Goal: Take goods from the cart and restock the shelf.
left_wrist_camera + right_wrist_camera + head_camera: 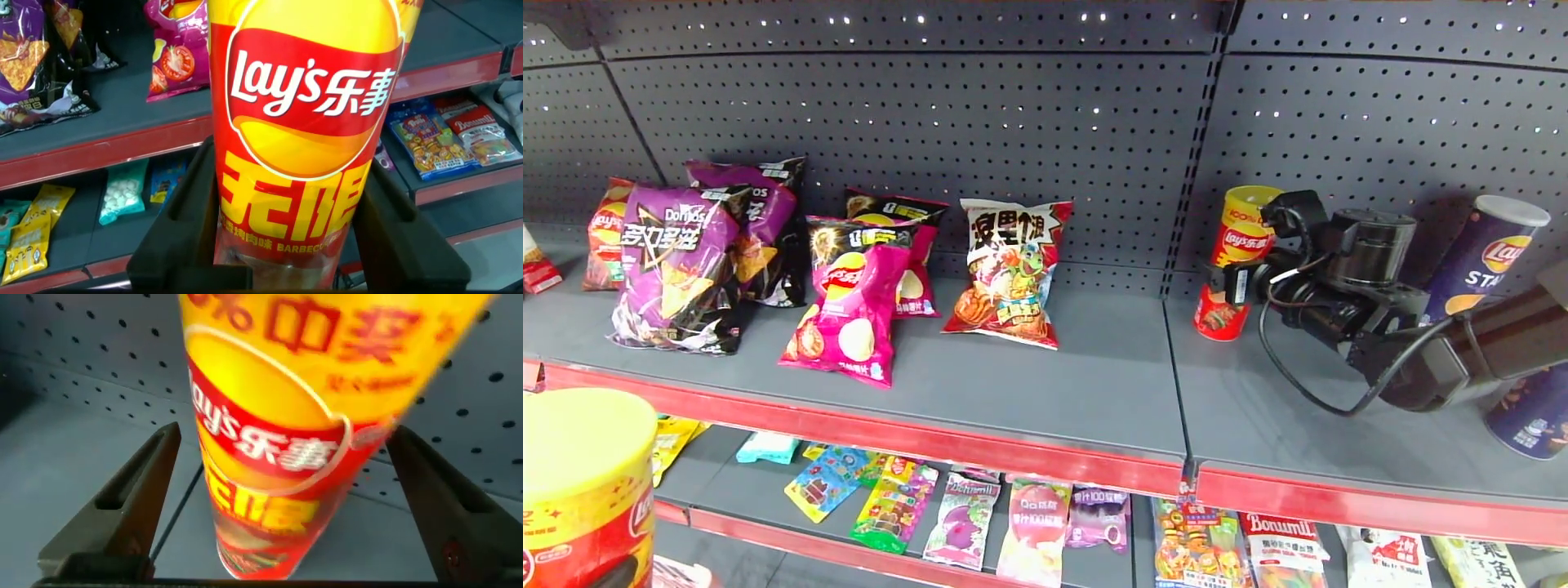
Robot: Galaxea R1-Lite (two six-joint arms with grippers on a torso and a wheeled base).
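1. Held canister (584,482): potato-chip tube with a yellow lid and a red and yellow wrap, closest to the head camera. It sits in the left gripper (294,159), whose black fingers (176,212) press against both sides of it. It is down and well to the left of item 2, off the shelf.

2. Shelved canister (1241,237): same red and yellow make, yellow top. It stands on the grey upper shelf (1029,384), close to the pegboard back panel (931,122). This is the reference item for all the places below.

3. Right gripper (286,433): placed around item 2. Its fingers (139,498) are spread wide, one on each side of the tube. They do not touch it yet.

4. Purple chip canister (1486,257): white lid, tilted, to the right of item 2 with the right arm between the two.

5. Dark blue canister (1531,416): right of item 2 and nearer the shelf's front edge, partly cut off by the picture's edge.

6. Red and white snack bag (1009,273): left of item 2, across the shelf seam, leaning back.

7. Pink chip bag (849,298): further left, with another bag behind it.

8. Purple tortilla-chip bag (674,265): well left of item 2, with a second purple bag (764,220) behind it.

9. Candy packets (964,518): in a row on the shelf below item 2.
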